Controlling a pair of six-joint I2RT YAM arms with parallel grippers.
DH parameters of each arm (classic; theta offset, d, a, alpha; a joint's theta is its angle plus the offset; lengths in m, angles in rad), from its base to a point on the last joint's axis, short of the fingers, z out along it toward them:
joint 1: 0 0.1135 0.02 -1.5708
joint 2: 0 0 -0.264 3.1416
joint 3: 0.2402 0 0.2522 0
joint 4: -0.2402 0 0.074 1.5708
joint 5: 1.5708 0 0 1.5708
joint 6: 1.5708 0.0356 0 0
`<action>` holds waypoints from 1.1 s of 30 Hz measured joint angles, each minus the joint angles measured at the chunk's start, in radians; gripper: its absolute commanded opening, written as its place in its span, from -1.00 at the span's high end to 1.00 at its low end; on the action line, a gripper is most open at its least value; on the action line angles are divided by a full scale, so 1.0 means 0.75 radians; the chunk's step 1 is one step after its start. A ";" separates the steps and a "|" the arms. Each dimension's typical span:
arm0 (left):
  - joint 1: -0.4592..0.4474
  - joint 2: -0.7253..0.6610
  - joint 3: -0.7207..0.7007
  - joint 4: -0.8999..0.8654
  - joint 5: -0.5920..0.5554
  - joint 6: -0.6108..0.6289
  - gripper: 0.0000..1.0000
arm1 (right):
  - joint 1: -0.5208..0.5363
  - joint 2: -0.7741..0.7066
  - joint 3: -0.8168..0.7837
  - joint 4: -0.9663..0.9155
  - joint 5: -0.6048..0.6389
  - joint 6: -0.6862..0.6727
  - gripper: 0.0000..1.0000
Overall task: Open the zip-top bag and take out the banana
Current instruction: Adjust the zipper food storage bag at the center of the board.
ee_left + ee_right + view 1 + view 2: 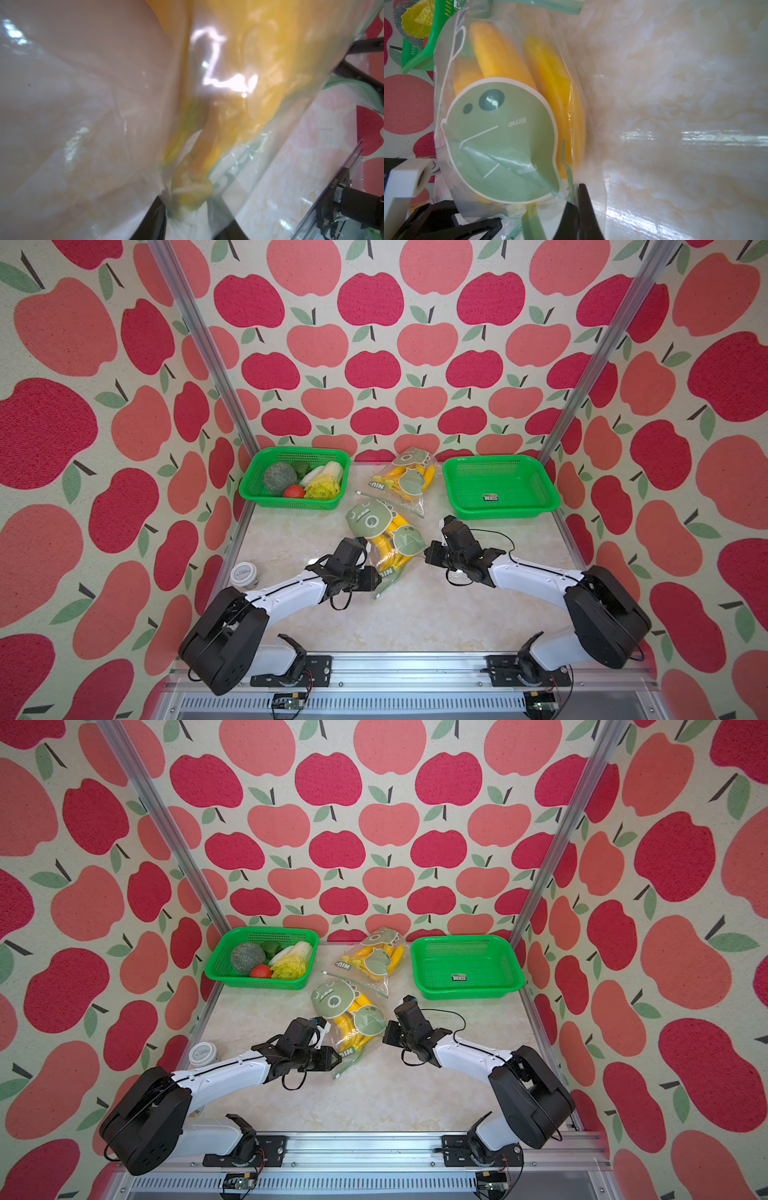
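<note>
The zip-top bag (370, 522), clear with green face stickers, lies mid-table with a yellow banana bunch (384, 545) inside. Its green zip strip points toward the robot. My left gripper (376, 577) is at that mouth end. In the left wrist view its black fingers (153, 220) close from both sides on the banana's (249, 62) stem end, with plastic film blurred around them. My right gripper (427, 556) is at the bag's right edge. In the right wrist view that gripper (579, 186) is shut on the bag's (500, 135) clear side seam beside the bananas (500, 54).
A second bag of bananas (409, 479) lies behind the first. A green basket (253, 489) holding vegetables stands at the back left. An empty green basket (498, 510) is at the back right. A small white jar (244, 574) sits by the left wall.
</note>
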 measured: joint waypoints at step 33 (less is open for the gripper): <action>-0.217 0.176 0.298 0.083 -0.087 -0.065 0.74 | 0.222 -0.165 -0.157 0.105 -0.001 0.101 -0.06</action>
